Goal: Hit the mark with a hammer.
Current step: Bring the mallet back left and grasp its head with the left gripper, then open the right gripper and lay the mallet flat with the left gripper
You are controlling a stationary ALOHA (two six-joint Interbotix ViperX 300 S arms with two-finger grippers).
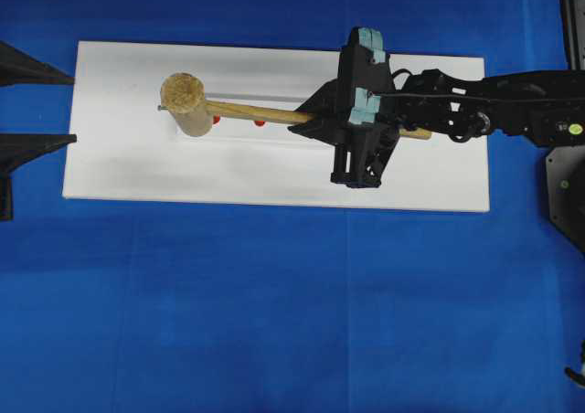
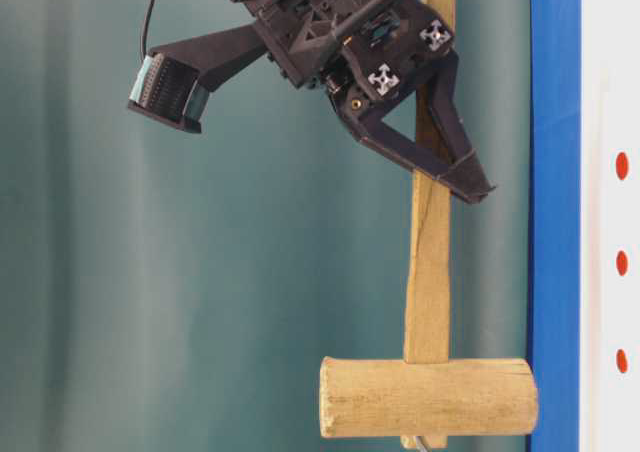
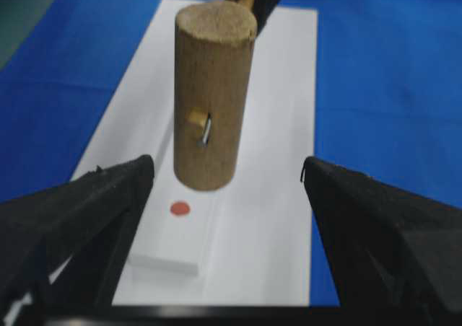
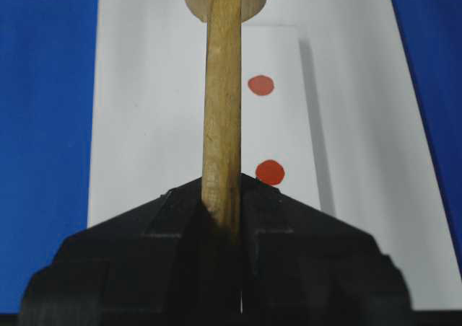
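With the right gripper (image 4: 222, 218) clamped on the handle of the raised hammer (image 1: 187, 104), a swing could slip or miss the red mark (image 3: 180, 208).

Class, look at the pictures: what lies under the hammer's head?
Under the hammer head lies a raised white strip on the white board, with one red dot visible near the head. Whether another dot sits directly beneath is hidden. The right gripper holds the handle.

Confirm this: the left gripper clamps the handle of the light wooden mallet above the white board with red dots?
Wrong arm. The right gripper clamps the light wooden mallet by its handle, as the right wrist view shows; the left gripper is open and empty.
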